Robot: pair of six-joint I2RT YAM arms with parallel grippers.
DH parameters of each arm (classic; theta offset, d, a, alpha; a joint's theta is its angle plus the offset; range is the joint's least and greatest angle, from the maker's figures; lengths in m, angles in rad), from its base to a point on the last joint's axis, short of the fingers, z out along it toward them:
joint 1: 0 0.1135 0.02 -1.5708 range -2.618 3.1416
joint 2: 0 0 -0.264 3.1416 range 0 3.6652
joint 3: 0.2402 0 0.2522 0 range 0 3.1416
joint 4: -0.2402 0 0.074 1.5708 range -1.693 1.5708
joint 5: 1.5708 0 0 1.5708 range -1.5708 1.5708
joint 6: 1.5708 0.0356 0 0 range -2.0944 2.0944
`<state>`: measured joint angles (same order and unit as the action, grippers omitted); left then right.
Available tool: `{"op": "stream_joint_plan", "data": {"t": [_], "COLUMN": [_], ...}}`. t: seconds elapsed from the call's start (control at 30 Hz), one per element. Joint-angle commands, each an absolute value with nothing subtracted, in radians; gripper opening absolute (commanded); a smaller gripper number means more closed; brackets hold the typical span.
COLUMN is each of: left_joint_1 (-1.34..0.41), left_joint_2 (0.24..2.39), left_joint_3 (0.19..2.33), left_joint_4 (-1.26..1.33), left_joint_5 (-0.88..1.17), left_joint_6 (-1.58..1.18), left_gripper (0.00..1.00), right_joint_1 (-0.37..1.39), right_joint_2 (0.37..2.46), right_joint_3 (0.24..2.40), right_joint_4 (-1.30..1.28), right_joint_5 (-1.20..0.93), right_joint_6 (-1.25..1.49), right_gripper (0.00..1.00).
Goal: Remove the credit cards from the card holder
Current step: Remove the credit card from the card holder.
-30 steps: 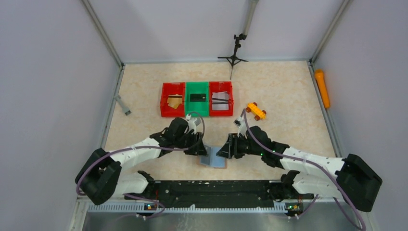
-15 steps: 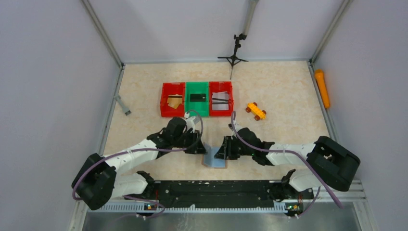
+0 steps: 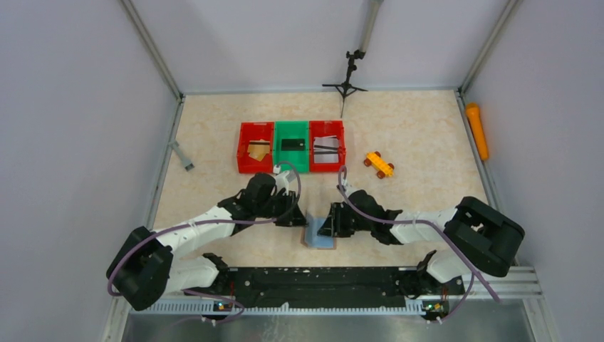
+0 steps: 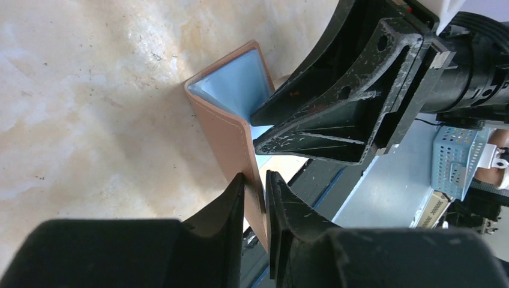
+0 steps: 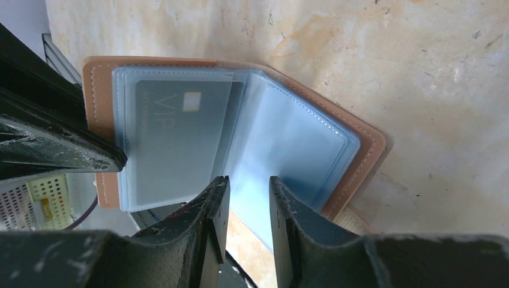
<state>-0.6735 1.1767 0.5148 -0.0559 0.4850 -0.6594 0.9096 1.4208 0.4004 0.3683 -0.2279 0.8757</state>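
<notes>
The card holder (image 3: 320, 235) stands half open on the table near the front edge, tan outside with light-blue clear sleeves inside. My left gripper (image 3: 302, 219) is shut on its left cover (image 4: 225, 129), which it pinches between the fingertips (image 4: 255, 175). A grey credit card marked VIP (image 5: 174, 120) sits in a sleeve against that raised cover. My right gripper (image 5: 247, 180) hovers over the sleeve pages with a gap between its fingers, and a blue page shows in that gap. Other credit cards lie in the bins: tan (image 3: 258, 150), black (image 3: 293, 144), white-grey (image 3: 326, 149).
A row of three bins, red (image 3: 244, 147), green (image 3: 292, 134) and red (image 3: 340, 145), stands behind the grippers. A yellow toy car (image 3: 379, 164) lies to their right, and an orange cylinder (image 3: 476, 130) lies by the right wall. A small tripod (image 3: 347, 78) stands at the back, a grey tool (image 3: 182, 155) at left.
Both grippers' jaws have narrowed, the left closing on the cover. The right arm has folded in and its gripper moved lower. The card holder now stands more upright.
</notes>
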Motion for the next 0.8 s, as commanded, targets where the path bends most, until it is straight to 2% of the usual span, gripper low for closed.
{"op": "stream_joint_plan", "data": {"t": [0.0,0.07,0.2,0.77], "left_joint_1": [-0.676,-0.675,-0.676,-0.675], "left_joint_2": [1.183,1.186,1.201,1.224], "left_joint_3": [0.502,0.5,0.501,0.457], "left_joint_4": [0.037,0.041,0.047,0.206], "left_joint_5": [0.513,0.513,0.514,0.605], "left_joint_6": [-0.685,-0.688,-0.693,-0.776], "left_gripper": [0.22,0.21,0.15,0.14], "right_joint_1": [0.923,0.924,0.924,0.924], "right_joint_2": [1.438,1.44,1.437,1.463], "right_joint_3": [0.429,0.429,0.425,0.418], "right_joint_4": [0.401,0.401,0.4,0.408], "right_joint_5": [-0.22,-0.223,-0.226,-0.225], "right_joint_6": [0.866,0.863,0.86,0.851], "right_gripper": [0.32,0.28,0.28,0.28]}}
